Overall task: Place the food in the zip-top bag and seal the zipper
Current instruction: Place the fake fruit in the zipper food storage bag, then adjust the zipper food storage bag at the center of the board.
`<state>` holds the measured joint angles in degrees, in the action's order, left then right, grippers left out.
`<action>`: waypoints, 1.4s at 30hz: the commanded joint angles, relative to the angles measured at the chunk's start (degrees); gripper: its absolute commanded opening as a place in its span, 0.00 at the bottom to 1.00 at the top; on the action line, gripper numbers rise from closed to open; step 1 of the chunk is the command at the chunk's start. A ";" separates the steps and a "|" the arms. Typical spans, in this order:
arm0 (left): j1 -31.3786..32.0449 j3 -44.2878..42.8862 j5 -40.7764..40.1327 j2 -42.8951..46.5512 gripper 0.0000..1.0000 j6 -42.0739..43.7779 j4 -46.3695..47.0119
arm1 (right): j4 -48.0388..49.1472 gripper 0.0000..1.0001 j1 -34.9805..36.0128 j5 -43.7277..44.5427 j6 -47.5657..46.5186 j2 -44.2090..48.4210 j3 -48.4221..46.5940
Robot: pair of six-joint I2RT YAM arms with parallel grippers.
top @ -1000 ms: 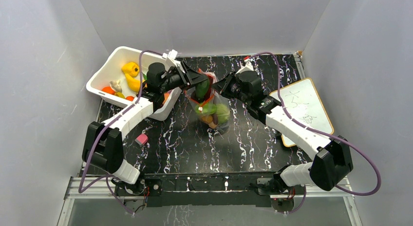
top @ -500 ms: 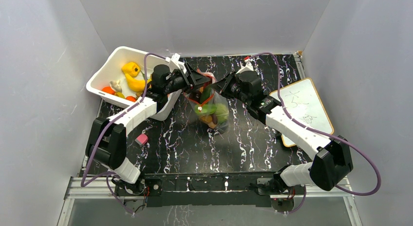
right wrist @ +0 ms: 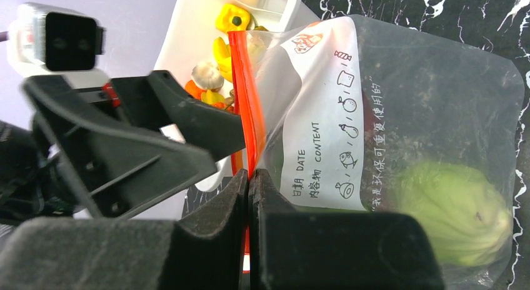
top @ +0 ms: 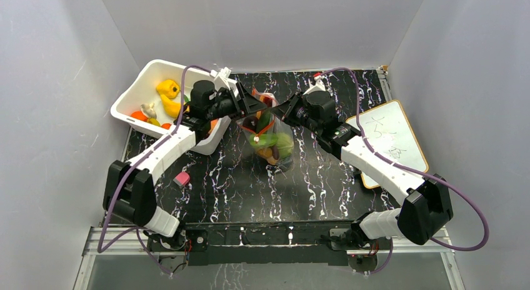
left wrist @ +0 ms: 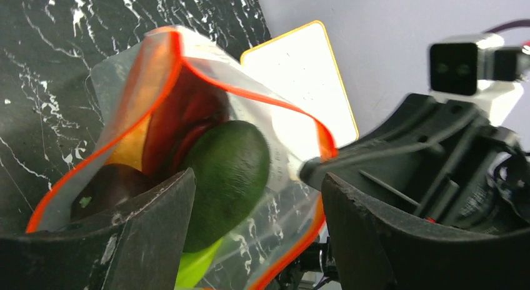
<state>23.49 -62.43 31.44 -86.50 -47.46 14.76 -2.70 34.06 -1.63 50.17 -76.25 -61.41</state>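
Note:
The clear zip-top bag (top: 276,146) stands at mid-table, its mouth open, with food (top: 267,140) inside. In the left wrist view the red-orange zipper (left wrist: 156,90) rings the open mouth, and a dark green piece (left wrist: 228,171) lies just inside it. My left gripper (top: 255,104) is open at the mouth's left side and holds nothing. My right gripper (right wrist: 249,177) is shut on the zipper (right wrist: 240,84) at the mouth's right end and holds it up. A pale-green cabbage (right wrist: 453,212) shows through the bag's wall.
A white bin (top: 129,95) at the back left holds more food, among it a yellow piece (top: 169,93). A small pink block (top: 182,179) lies on the black marbled table. A whiteboard (top: 390,140) lies at the right.
My left gripper has opened and let go of the dark green piece, which now lies in the bag. It has barely moved overall. The right arm has not moved.

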 commanded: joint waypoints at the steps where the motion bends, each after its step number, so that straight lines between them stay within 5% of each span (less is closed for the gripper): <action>1: 0.38 -5.12 2.78 6.20 0.71 7.75 -7.42 | 7.40 0.00 -0.14 0.72 2.41 0.98 -1.54; 11: 0.33 -4.36 3.50 14.60 0.69 17.37 -15.52 | 8.68 0.00 -0.16 5.90 4.83 1.76 -3.09; 20: 0.33 1.27 9.23 20.00 0.53 22.88 -17.40 | 10.74 0.00 -0.14 9.99 11.62 2.88 -0.05; 30: 0.32 9.29 8.59 18.98 0.53 22.15 -7.87 | 12.14 0.00 -0.18 11.16 15.29 3.74 1.94; 42: 0.33 14.74 13.87 8.77 0.32 13.94 10.99 | 12.41 0.00 -0.17 11.42 16.33 4.75 3.00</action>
<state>23.51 -47.88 42.70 -76.44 -31.22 17.78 1.98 34.06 8.75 64.88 -74.61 -58.26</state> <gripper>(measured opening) 0.332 0.009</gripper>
